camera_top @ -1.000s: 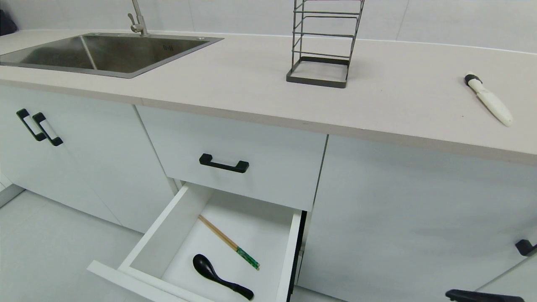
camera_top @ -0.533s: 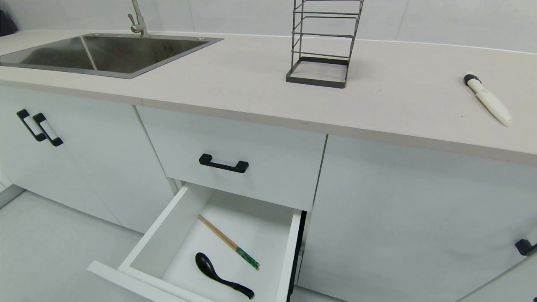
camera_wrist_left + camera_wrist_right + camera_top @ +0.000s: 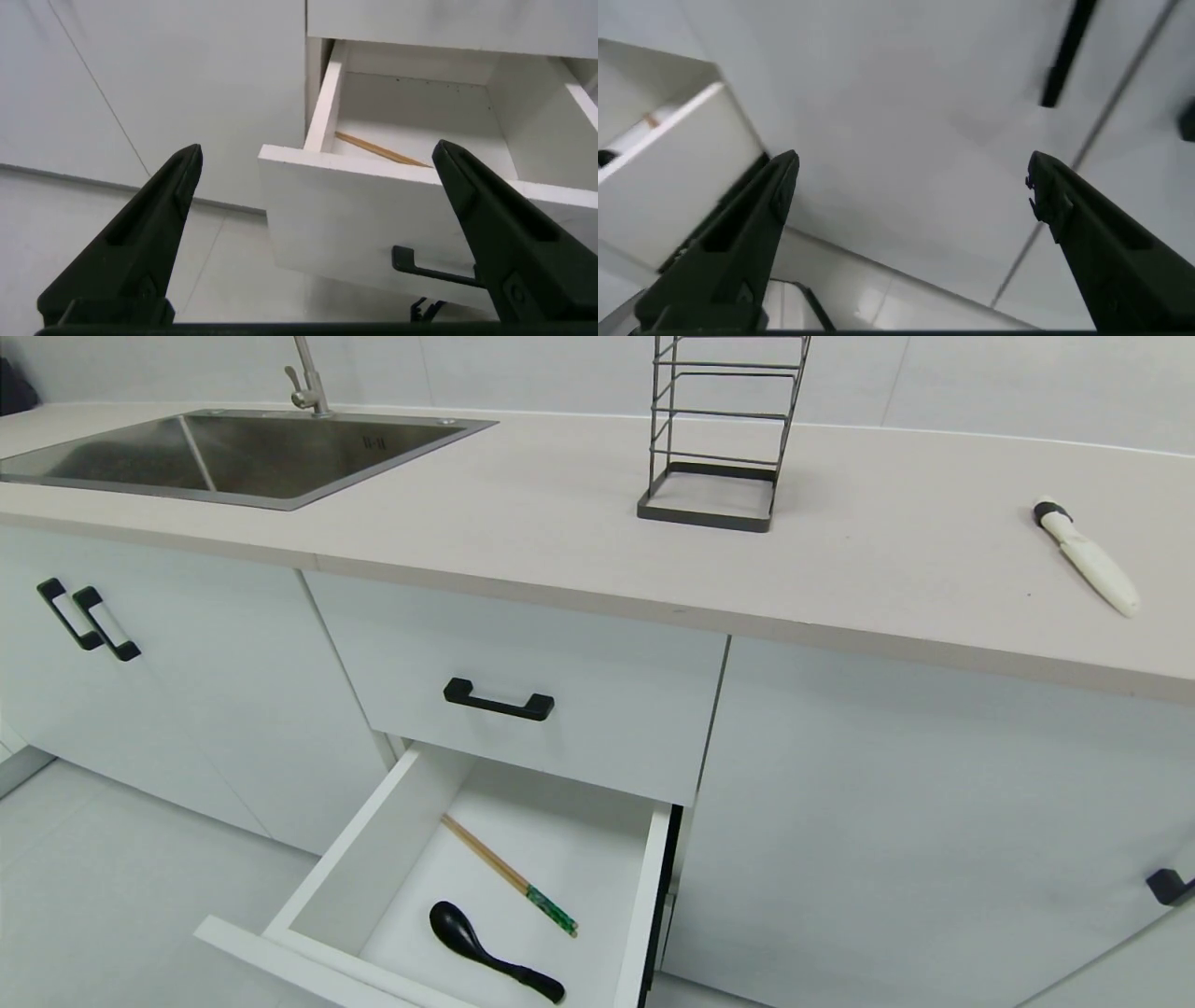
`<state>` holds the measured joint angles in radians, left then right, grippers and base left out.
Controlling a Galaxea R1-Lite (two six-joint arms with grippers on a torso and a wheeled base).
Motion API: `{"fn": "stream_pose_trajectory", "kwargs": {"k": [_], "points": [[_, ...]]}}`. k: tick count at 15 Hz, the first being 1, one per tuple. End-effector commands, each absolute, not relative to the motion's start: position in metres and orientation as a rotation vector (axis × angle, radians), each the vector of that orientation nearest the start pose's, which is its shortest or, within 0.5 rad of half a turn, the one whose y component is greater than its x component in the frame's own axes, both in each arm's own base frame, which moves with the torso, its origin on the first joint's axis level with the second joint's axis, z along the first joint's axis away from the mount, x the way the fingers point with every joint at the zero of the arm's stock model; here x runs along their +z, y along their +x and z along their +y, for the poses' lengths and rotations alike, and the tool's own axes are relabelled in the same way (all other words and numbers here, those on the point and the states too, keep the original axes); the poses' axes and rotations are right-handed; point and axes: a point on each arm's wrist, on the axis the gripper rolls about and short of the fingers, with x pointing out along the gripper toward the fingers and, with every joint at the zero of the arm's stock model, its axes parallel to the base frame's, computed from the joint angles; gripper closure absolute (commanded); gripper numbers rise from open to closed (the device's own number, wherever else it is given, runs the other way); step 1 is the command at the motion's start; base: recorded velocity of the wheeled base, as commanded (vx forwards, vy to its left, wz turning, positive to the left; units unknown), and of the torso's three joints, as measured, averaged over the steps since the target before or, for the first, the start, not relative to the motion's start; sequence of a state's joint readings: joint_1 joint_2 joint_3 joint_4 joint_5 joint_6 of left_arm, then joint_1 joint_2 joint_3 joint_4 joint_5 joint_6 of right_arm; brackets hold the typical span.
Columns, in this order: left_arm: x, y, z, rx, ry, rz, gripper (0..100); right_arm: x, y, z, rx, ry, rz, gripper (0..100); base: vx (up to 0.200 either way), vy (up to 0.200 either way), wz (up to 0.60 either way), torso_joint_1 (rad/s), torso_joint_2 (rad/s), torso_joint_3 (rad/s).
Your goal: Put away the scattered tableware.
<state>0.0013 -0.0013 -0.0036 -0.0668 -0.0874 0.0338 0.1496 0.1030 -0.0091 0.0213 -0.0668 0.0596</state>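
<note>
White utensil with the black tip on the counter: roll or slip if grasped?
The white utensil looks rigid and slim, probably light. Its smooth, rounded, tapering body may slip in a pinch or roll if nudged sideways on the countertop. Lying flat, it seems unlikely to tip.

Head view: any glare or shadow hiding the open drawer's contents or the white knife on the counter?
Head view: even light, no harsh glare; soft shadow deep in the open drawer, yet chopsticks and black spoon show plainly; white knife unobscured on the counter. Left wrist view: left gripper silhouetted dark, drawer interior lit.
</note>
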Motion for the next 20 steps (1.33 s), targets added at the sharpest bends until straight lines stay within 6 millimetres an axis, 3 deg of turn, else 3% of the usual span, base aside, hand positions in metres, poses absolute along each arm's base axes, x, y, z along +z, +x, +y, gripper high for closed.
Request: {"fn": "stream_pose_trajectory", "kwargs": {"k": [1,2,3,5,8,12,17,20], "points": [[0.130,-0.034,-0.002,-0.097,0.040,-0.297,0,0.079,-0.012,-0.002,-0.037,0.047,0.166,0,0.000,0.000,0.00,0.000,0.00,0.000],[0.163,-0.034,-0.003,-0.139,0.048,-0.320,0,0.078,-0.013,-0.002,-0.042,0.047,0.151,0,0.000,0.000,0.00,0.000,0.00,0.000],[0.179,-0.034,-0.005,-0.212,0.059,-0.313,0,0.077,-0.017,-0.002,-0.039,0.048,0.091,0,0.000,0.000,0.00,0.000,0.00,0.000],[0.180,-0.018,-0.007,-0.329,0.043,-0.142,0,0.075,-0.023,-0.001,-0.060,0.049,0.008,0,0.000,0.000,0.00,0.000,0.00,0.000],[0.148,0.014,-0.010,-0.482,-0.035,0.235,0,0.076,-0.023,0.001,0.064,-0.023,0.004,0,0.000,0.000,0.00,0.000,0.00,0.000],[0.095,0.027,-0.014,-0.620,-0.099,0.585,0,0.076,-0.023,0.001,0.058,-0.020,0.004,0,0.000,0.000,0.00,0.000,0.00,0.000],[0.083,0.053,-0.022,-0.677,-0.101,0.886,0,0.075,-0.023,0.001,0.055,-0.015,0.003,0,0.000,0.000,0.00,0.000,0.00,0.000],[0.082,0.062,-0.024,-0.633,-0.046,0.944,0,0.075,-0.023,0.001,0.055,-0.017,0.003,0,0.000,0.000,0.00,0.000,0.00,0.000]]}}
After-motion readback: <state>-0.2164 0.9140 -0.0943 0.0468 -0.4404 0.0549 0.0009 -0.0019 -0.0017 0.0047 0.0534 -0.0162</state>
